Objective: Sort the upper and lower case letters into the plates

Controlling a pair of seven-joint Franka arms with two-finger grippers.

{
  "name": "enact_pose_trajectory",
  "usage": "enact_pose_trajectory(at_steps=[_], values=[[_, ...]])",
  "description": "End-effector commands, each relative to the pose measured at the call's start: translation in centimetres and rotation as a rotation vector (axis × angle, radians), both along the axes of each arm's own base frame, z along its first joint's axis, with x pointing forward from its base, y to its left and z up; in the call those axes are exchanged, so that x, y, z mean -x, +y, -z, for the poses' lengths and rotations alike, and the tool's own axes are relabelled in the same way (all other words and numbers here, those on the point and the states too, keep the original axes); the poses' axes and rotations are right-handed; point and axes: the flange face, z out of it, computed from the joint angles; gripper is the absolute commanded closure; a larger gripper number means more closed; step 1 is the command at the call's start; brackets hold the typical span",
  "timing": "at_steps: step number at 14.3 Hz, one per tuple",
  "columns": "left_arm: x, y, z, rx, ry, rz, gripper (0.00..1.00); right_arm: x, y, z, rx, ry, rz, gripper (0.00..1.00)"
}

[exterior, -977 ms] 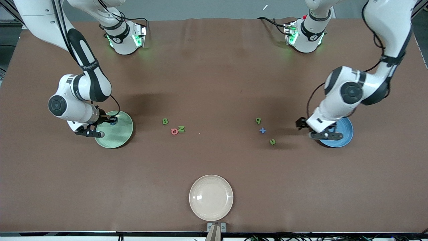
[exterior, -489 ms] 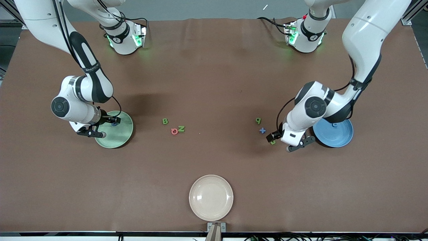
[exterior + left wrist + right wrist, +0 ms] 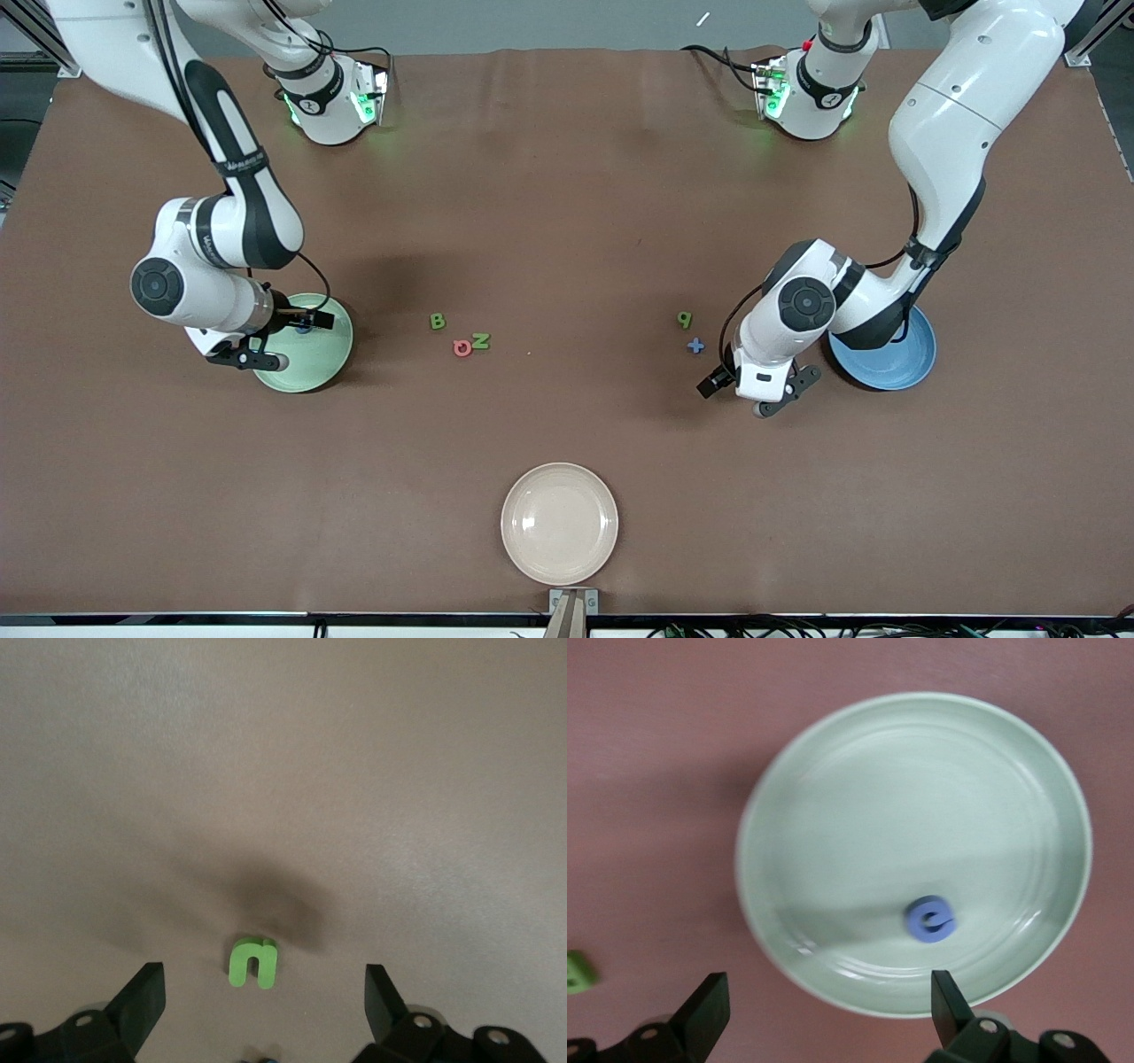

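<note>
My left gripper (image 3: pixel 749 394) hangs open over a small green letter "n" (image 3: pixel 253 962) that lies flat on the brown table between its fingers (image 3: pixel 142 992); in the front view the hand hides that letter. The bright blue plate (image 3: pixel 895 368) sits beside it toward the left arm's end. My right gripper (image 3: pixel 279 341) stands open over the rim of the pale green plate (image 3: pixel 833 753), nothing between its fingers. A blue letter (image 3: pixel 929 919) lies in that plate. Mid-table lie a green B (image 3: pixel 438 322), a red O (image 3: pixel 462 348) and a green Z (image 3: pixel 480 340), and nearer my left gripper a green letter (image 3: pixel 684 319) and a blue one (image 3: pixel 696 346).
A cream-beige plate (image 3: pixel 559 523) sits near the table's front edge, at the middle. Both arm bases (image 3: pixel 332 97) stand along the table's edge farthest from the front camera. The table is covered in brown cloth.
My left arm has swung from over the blue plate to over the green "n". My right gripper has opened over the green plate, where the blue letter now lies.
</note>
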Motion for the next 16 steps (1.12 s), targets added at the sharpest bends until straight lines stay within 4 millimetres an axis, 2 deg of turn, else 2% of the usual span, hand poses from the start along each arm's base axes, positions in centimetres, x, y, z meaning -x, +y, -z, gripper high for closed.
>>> enact_pose_trajectory(at_steps=[1,5,8,9,11,14,16], values=[[-0.2,-0.5,0.5,-0.014,-0.001,-0.010,0.17,1.4,5.8,-1.0,0.011,-0.008,0.007,0.00],[0.0,-0.7,1.4,-0.034,0.005,0.000,0.36,2.5,11.9,-0.8,0.001,-0.073,-0.102,0.00],[-0.2,-0.8,2.0,-0.041,0.006,0.001,0.40,3.5,15.3,-0.6,-0.007,-0.114,-0.155,0.00],[0.0,-1.1,2.2,-0.043,0.009,0.006,0.40,3.9,15.7,0.0,-0.007,-0.129,-0.151,0.00],[0.0,-0.9,2.4,-0.052,0.008,0.006,0.49,4.8,16.2,1.3,-0.009,-0.164,-0.133,0.00],[-0.1,-0.9,2.2,-0.053,0.003,0.016,0.72,5.7,17.5,3.3,-0.005,-0.174,-0.149,0.06],[-0.4,-0.3,1.8,-0.067,-0.008,0.030,0.83,5.8,17.9,4.5,-0.005,-0.183,-0.145,0.12]])
